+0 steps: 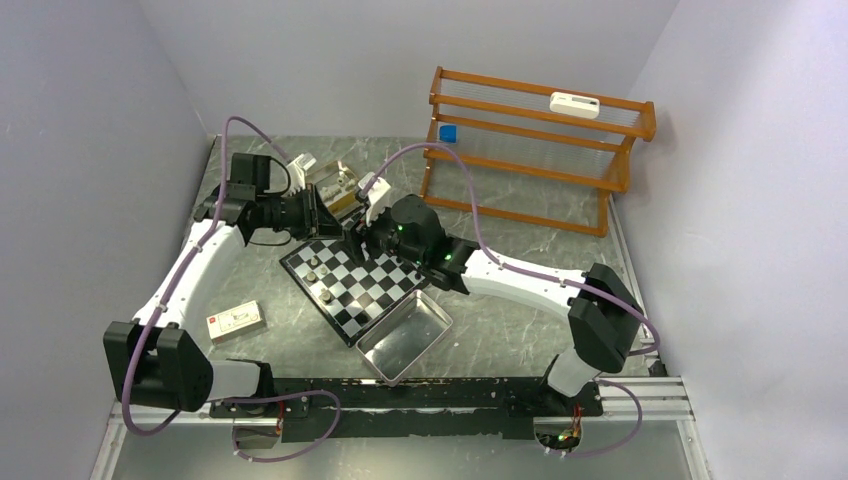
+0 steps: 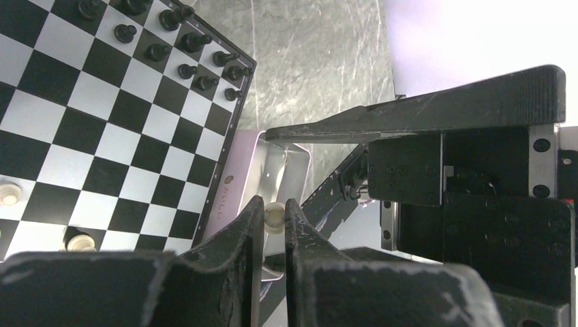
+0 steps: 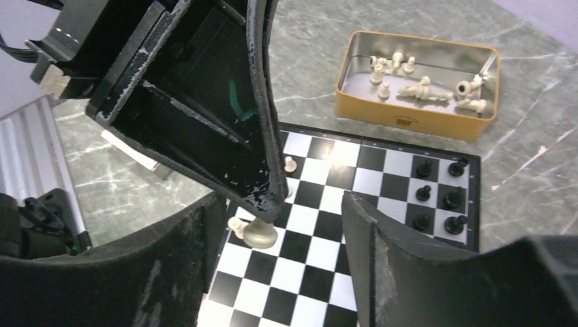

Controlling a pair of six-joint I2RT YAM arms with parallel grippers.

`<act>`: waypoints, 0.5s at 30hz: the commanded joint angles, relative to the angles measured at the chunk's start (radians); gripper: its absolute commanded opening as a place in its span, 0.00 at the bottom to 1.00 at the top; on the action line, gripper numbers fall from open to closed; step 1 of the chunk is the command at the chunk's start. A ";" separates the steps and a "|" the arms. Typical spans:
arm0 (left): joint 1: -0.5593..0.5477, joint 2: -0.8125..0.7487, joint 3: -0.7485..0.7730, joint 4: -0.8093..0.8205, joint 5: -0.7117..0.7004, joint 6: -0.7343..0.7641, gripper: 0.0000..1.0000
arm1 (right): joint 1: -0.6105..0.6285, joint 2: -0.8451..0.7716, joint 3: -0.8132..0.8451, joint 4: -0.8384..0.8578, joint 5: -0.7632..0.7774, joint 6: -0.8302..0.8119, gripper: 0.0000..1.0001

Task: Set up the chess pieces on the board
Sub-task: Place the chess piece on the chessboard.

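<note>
Since the pale piece (image 2: 274, 216) is clenched between the fingers of the left tool (image 2: 274, 208), with its base showing below the fingertips, it hangs above the board (image 1: 375, 290) and not on it, over the half away from the black pieces (image 3: 436, 197). The right tool (image 3: 281, 204) is released: its jaws stand apart on either side of the left tool's tip and touch neither it nor the piece. Judgement: a hand-over or re-grip in the air, likely because the left tool's fingers cover the piece from above and would hide the target square. Whether the piece hangs upright I cannot tell. The black pieces stand in two rows along one rim. A few placed pale pieces (image 2: 80, 240) stand singly toward the opposite side, and the middle squares are bare, so there is room to come down there. Loose pieces (image 3: 422, 88) lie in the gold box (image 3: 409, 121), just beyond the board's rim, which keeps the supply within short reach. The tray (image 1: 440, 322) lies at the board's near-right rim, touching or overlapping it; I cannot tell which. The tightest spot is between the two tools themselves, close together over the board's far edge. Bare desk (image 1: 520, 330) shows to the right of the tray. The rack (image 1: 530, 150) stands well apart at the back right.
</note>
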 commanded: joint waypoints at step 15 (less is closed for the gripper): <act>-0.048 0.058 0.092 -0.147 0.000 0.100 0.14 | 0.002 -0.027 -0.039 0.012 0.077 -0.167 0.48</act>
